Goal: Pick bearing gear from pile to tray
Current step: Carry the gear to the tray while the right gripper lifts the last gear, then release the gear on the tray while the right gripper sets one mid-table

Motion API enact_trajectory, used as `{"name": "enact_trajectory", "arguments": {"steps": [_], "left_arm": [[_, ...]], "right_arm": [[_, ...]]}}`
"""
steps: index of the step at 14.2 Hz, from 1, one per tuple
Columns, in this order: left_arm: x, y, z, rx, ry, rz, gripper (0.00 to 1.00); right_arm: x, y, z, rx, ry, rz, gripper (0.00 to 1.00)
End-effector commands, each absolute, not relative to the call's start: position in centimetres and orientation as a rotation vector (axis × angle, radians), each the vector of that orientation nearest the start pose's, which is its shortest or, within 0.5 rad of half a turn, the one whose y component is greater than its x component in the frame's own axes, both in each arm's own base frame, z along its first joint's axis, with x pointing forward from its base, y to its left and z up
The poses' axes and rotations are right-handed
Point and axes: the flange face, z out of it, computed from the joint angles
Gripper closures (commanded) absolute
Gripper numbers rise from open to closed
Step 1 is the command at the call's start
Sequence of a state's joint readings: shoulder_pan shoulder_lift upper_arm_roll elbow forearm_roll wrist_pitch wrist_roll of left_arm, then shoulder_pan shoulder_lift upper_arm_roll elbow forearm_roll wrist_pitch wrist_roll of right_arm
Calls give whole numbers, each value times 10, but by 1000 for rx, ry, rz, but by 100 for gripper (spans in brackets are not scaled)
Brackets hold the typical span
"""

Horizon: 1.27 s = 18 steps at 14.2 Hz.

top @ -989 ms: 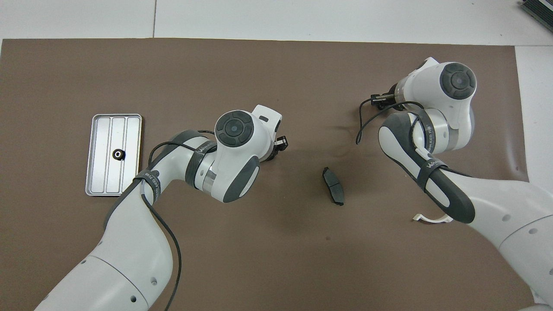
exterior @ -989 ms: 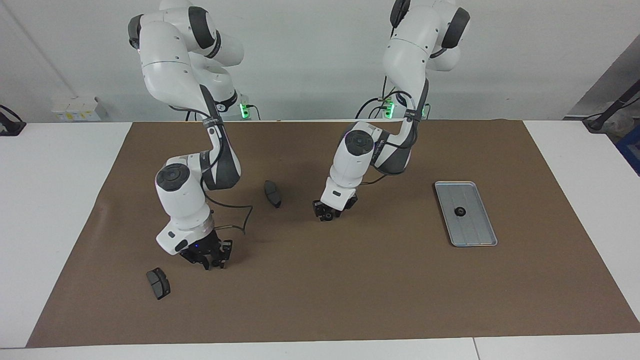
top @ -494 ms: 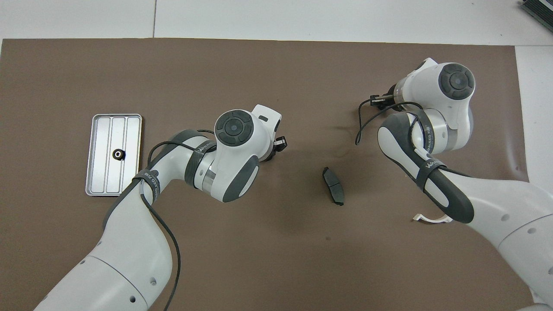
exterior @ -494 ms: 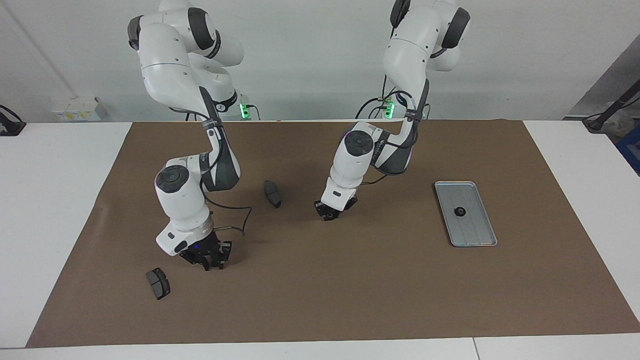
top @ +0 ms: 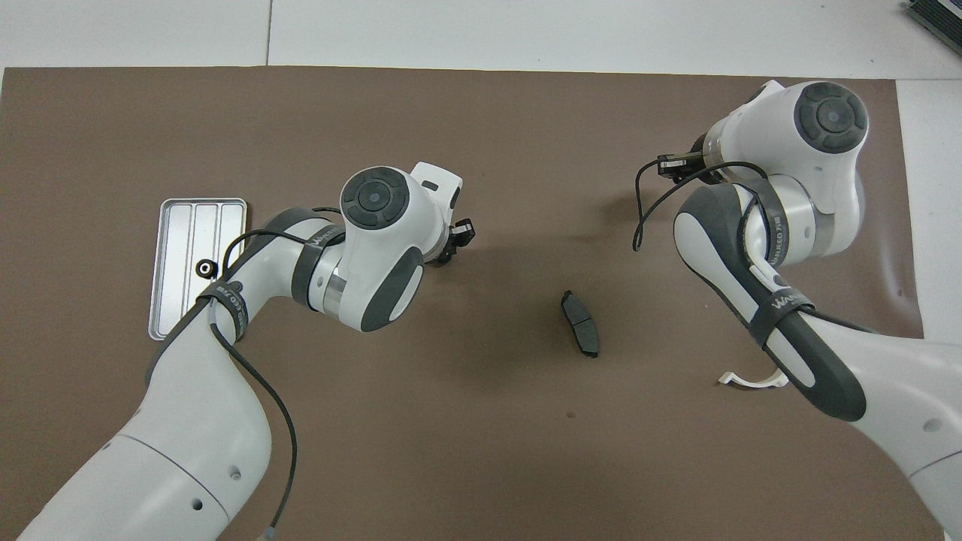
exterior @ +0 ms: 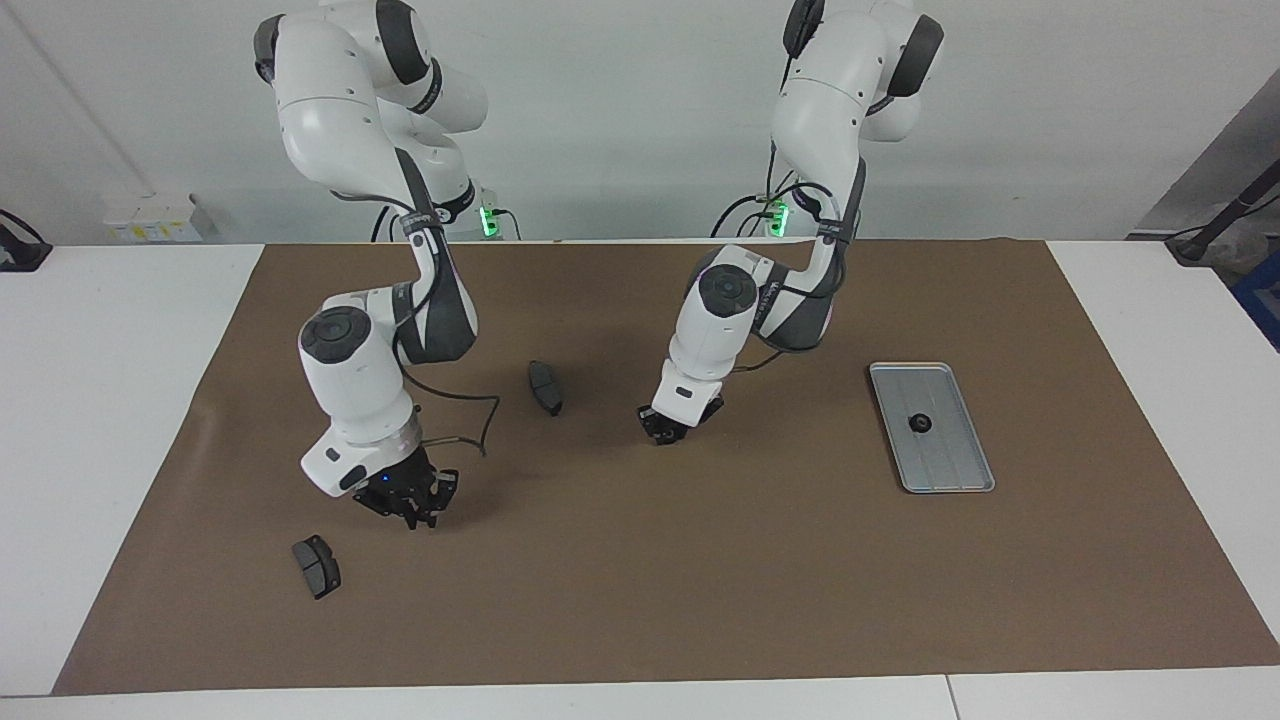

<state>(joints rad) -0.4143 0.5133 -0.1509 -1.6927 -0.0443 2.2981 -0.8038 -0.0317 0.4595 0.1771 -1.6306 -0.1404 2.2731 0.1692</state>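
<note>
Right tool just lifted off counter (exterior: 640, 620). Left tool (exterior: 667, 432) pinched on something dark, likely gear; you carry it to tray (exterior: 960, 470). Right tool (exterior: 412, 512) partly shut, contents unclear.

The right arm has risen off the brown mat since a second ago. The left end effector (exterior: 664, 432), which was down at the mat between the tray and the nearer brake pad with a small black gear at its tips, has shifted slightly toward the tray's end of the surface, its fingers drawn in closer together; whether it carries the gear cannot be told. The right end effector (exterior: 408, 505) has lifted away from its spot beside the other brake pad, its fingertips now closer together.
</note>
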Motion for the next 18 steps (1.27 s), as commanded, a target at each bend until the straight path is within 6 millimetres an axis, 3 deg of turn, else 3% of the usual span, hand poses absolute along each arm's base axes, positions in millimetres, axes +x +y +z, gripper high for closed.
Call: {"name": "enact_trajectory", "arguments": {"steps": [1,5,8,12,15,18], "left_arm": [[595,-315,333,-3215,-386,20,95],[613,-238,342,-3188,-167,132,94],[626,-164,353,-3190,15,172,93],[620,-76,351,-3191,234,196,92],[614,-24,343,-3188,387,219,92],[599,19,336,-3179,517,237,88]], "right_arm": [[671,106,405,-3144,2,-265,99],[651,179,416,-3125,151,-251,100],[633,241,410,-3100,236,-253,100],[607,309,409,-3073,308,-255,100],[588,370,367,-3063,351,-225,100],[578,402,335,-3081,386,-222,98]]}}
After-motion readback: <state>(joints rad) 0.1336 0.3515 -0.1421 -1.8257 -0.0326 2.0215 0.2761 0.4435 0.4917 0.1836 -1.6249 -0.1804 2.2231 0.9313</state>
